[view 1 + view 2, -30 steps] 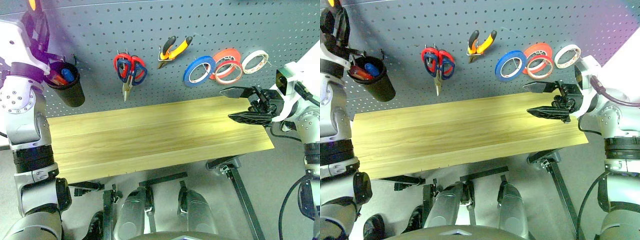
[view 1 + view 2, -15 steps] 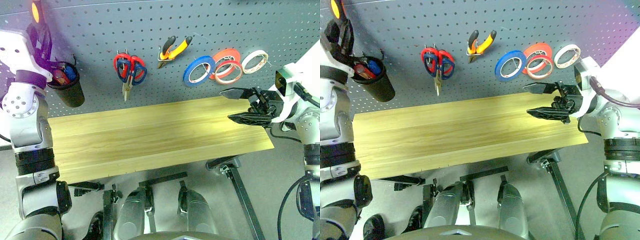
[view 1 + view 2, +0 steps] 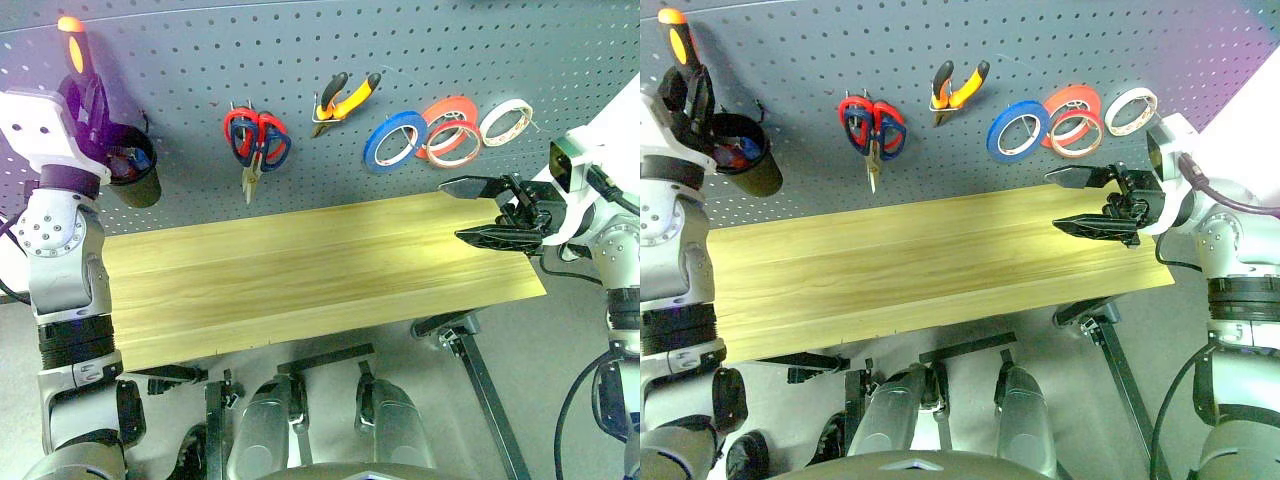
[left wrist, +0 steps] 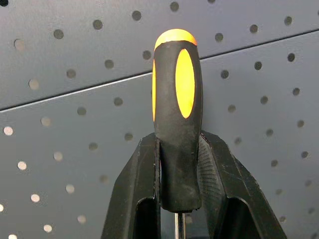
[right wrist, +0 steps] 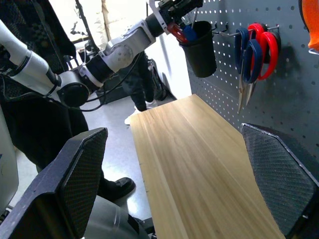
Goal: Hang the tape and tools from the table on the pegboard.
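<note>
**Screwdriver held over the cup, handle end up**

While the table (image 3: 300,280) lies bare of tools, the left gripper (image 4: 179,164) is pinching the screwdriver (image 4: 177,114) low on its dark handle, orange end uppermost, the thin shaft dropping between the fingers (image 4: 134,199). From the head view it sits at about ten o'clock on the pegboard (image 3: 400,50), just above the black cup (image 3: 745,165) that hangs there with a few coloured items in it.

To my eye the screwdriver is light and rigid, and its rubbery handle should not slip; the present hold near the handle's base looks sound, since it leaves the shaft free to go down into the cup. The steel shaft would be the slippery place to grab.

Over at three o'clock the right gripper (image 3: 490,210) hangs with its jaws spread wide, empty, above the table's end. Pliers (image 3: 345,100), scissors (image 3: 258,140) and the tape (image 3: 452,143) already hang around twelve to one o'clock.
</note>
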